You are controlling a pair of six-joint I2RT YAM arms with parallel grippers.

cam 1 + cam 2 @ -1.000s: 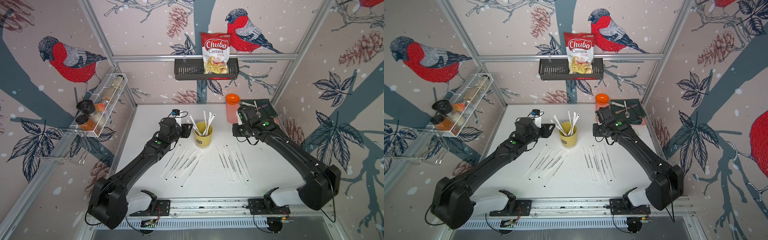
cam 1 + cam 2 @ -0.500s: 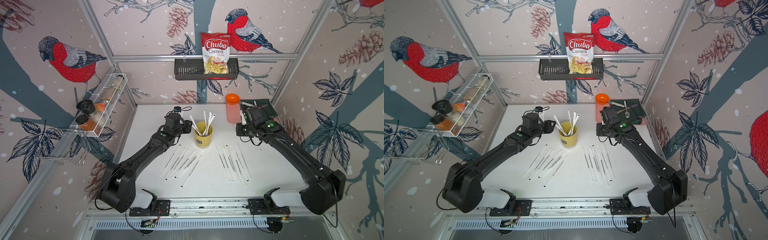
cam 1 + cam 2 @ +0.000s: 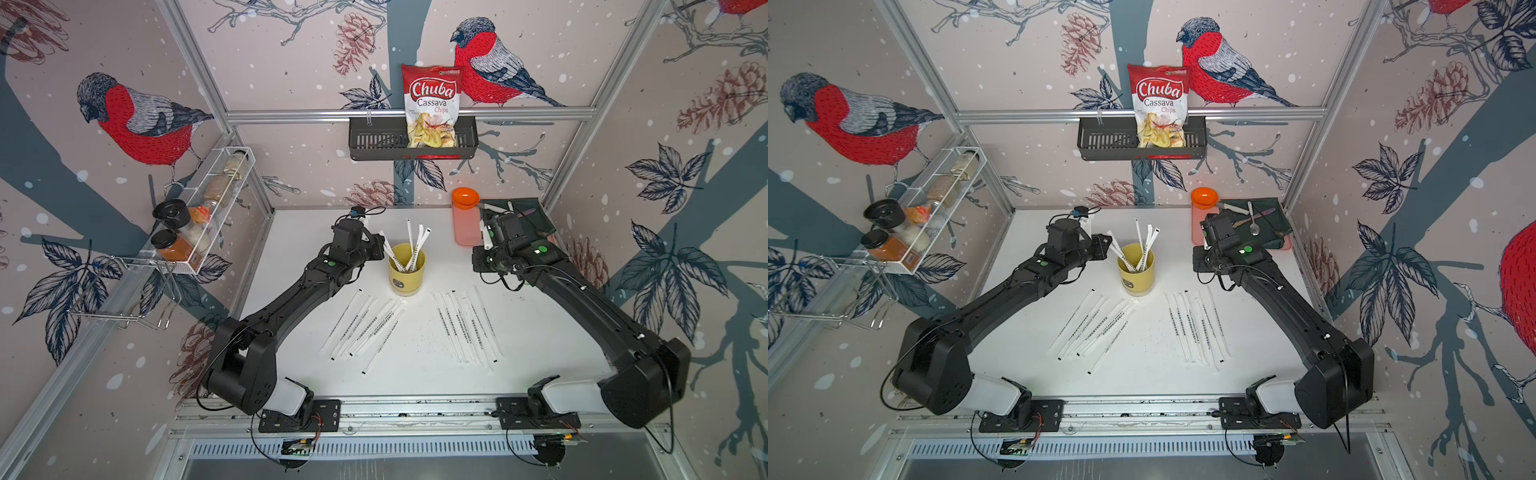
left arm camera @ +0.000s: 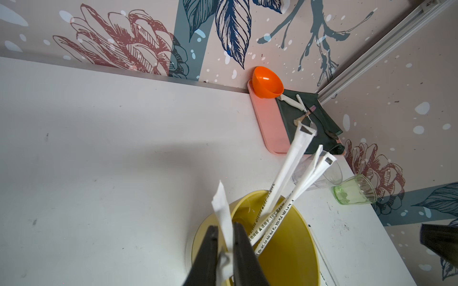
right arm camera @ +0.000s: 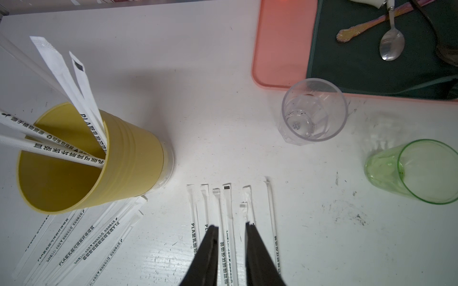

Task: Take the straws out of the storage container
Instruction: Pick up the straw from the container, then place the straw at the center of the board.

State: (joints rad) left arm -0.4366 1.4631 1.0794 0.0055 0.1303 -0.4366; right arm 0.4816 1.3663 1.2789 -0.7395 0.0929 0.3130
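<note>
The pale yellow storage container [image 3: 406,274] [image 3: 1136,274] stands upright mid-table with several wrapped straws [image 3: 411,243] [image 3: 1147,241] sticking out of it. My left gripper [image 4: 225,231] is shut on the top of one leaning straw [image 4: 221,205] just above the container's rim [image 4: 247,198]; in both top views it sits at the container's left side [image 3: 380,249] [image 3: 1105,245]. My right gripper [image 5: 230,226] hangs open and empty over straws lying on the table [image 5: 226,205]. Two fans of straws lie flat in front of the container [image 3: 365,324] [image 3: 465,324].
A pink tray [image 5: 280,49] with dark cloth and a spoon [image 5: 391,47] sits at the back right, an orange bowl [image 4: 267,83] on its far end. A clear glass [image 5: 313,111] and a green glass [image 5: 416,170] stand beside it. A spice rack [image 3: 199,220] hangs on the left wall.
My left gripper moved in toward the container and closed on a leaning straw. The right arm shifted slightly to the right, its jaws unchanged.
</note>
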